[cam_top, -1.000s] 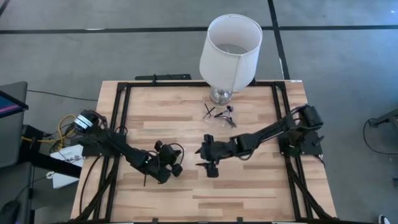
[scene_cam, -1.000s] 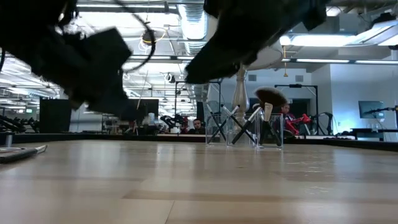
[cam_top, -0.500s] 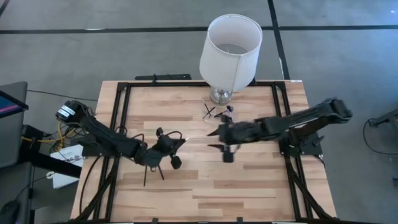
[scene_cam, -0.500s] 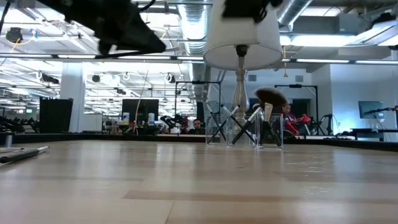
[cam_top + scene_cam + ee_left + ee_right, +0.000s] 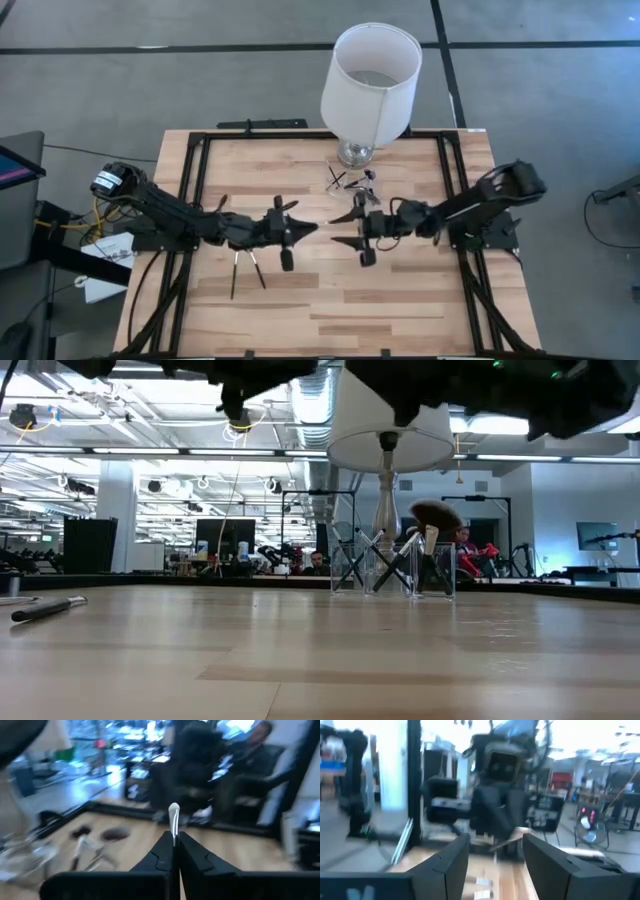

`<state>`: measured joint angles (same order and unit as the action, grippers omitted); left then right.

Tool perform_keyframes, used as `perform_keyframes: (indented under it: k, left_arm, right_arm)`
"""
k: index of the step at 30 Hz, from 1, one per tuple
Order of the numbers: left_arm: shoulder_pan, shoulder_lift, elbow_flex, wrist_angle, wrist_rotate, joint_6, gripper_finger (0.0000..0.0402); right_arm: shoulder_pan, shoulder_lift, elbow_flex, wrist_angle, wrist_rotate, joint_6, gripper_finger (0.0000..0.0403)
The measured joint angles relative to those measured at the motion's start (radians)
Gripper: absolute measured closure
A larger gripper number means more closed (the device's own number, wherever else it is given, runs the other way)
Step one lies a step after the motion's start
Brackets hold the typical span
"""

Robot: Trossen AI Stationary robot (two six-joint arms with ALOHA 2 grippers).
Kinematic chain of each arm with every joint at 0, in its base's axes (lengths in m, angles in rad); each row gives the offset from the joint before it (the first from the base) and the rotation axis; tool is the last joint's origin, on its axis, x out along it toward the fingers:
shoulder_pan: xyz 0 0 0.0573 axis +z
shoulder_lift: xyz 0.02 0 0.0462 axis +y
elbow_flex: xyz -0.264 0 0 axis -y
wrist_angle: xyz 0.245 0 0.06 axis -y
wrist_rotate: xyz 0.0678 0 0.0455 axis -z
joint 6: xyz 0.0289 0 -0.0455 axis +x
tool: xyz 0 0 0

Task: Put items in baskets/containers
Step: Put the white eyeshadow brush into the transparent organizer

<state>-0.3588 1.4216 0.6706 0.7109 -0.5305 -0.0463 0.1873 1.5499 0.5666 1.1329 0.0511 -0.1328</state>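
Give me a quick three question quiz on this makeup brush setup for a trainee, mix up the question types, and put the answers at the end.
1. True or false: the left gripper is shut on a makeup brush.
2. Multiple choice: the right gripper is A) open, fingers apart; B) shut on a brush; C) down inside the tray.
3. Fill in: the clear tray holding brushes stands next to the base of the white ____.
Key: 1 true. 2 A. 3 lamp.
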Motion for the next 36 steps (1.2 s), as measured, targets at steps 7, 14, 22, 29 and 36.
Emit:
perform_keyframes:
  k: [7, 14, 22, 29, 36]
  left_arm:
    - [-0.012, 0.0, 0.0, 0.041, 0.087, 0.005, 0.0389]
    - [-0.012, 0.0, 0.0, 0.058, 0.112, 0.02, 0.0389]
    - [-0.033, 0.0, 0.0, 0.068, 0.116, 0.065, 0.0388]
    - [-0.034, 0.0, 0.0, 0.072, 0.112, 0.066, 0.0386]
    - [-0.034, 0.0, 0.0, 0.073, 0.113, 0.065, 0.0386]
  right_arm:
    - [-0.029, 0.15, 0.07, 0.195, -0.068, 0.03, 0.0227]
    - [-0.033, 0.191, 0.162, 0.155, -0.13, 0.033, 0.0239]
    - [-0.031, 0.185, 0.161, 0.117, -0.142, 0.028, 0.0284]
    - [-0.03, 0.185, 0.161, 0.123, -0.146, 0.028, 0.0334]
    - [-0.024, 0.185, 0.161, 0.132, -0.153, 0.027, 0.0373]
